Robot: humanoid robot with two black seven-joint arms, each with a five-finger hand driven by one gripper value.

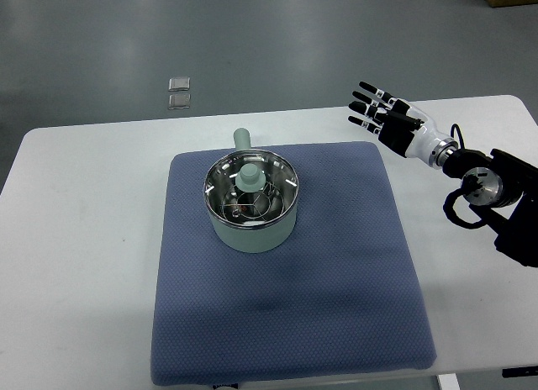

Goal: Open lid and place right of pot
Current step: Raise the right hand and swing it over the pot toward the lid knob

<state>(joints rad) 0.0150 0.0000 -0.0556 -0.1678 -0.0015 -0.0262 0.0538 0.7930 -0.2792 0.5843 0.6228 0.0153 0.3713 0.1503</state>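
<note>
Nothing done yet: lid (250,181) sits on the pot (251,207); right hand (388,121) (fingers spread, empty) hovers well apart.

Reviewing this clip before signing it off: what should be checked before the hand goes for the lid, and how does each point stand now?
1. Lid seated on the pot: ok, it sits level inside the rim.
2. Lid knob exposed for a grasp from above: ok, nothing covers it.
3. Right hand free: ok, fingers spread, holding nothing, hovering off the blue mat's far right corner.
4. Landing spot on the blue mat right of the pot: ok, bare.
5. Pot handle out of the way: ok, it points to the far side.
6. Left hand: cannot tell, not in view.
</note>
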